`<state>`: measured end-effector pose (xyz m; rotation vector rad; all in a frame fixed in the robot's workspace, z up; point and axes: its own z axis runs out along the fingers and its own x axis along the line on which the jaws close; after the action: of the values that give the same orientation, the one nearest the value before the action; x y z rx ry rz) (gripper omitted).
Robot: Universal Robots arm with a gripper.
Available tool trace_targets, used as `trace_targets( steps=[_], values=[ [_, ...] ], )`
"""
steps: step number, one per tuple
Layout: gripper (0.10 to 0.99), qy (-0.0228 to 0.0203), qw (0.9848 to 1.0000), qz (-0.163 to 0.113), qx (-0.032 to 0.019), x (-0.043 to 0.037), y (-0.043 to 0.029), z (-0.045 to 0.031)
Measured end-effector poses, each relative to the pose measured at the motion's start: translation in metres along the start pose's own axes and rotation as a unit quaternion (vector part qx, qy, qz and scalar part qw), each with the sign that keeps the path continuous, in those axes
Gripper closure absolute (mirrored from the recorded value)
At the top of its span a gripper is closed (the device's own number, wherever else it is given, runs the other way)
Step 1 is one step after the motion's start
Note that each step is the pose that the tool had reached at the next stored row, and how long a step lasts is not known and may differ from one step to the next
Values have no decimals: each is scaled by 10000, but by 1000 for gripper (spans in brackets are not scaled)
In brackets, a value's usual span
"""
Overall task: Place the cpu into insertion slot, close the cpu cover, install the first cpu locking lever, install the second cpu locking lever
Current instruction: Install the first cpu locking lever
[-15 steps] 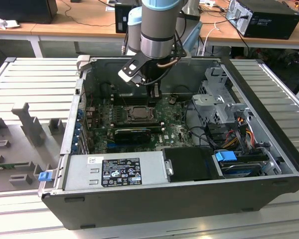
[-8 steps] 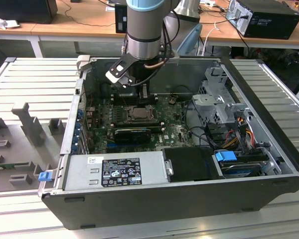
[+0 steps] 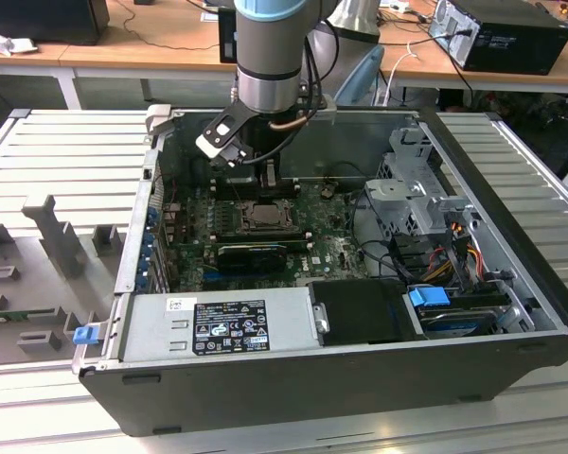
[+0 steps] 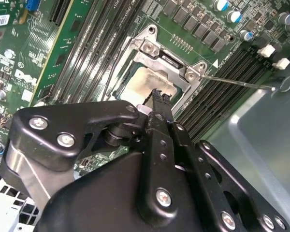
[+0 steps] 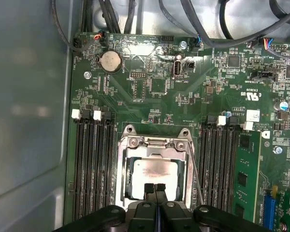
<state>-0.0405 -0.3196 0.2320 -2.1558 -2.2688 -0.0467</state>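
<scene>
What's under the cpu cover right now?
The cpu shows, pale, through the window of the cpu cover. Anything below it is hidden; the gripper covers one edge of the window.

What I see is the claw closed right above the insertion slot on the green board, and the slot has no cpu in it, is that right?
Not quite. The insertion slot is not empty: the cpu lies in it, its pale metal top plain in the first wrist view. The rest holds: the claw is closed right above the slot on the green board.
</scene>
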Motion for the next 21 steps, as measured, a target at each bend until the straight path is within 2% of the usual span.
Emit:
trace_targets(
  steps=[21],
  values=[
    [980,-1,10000,1,0,9,4,-303]
  ],
)
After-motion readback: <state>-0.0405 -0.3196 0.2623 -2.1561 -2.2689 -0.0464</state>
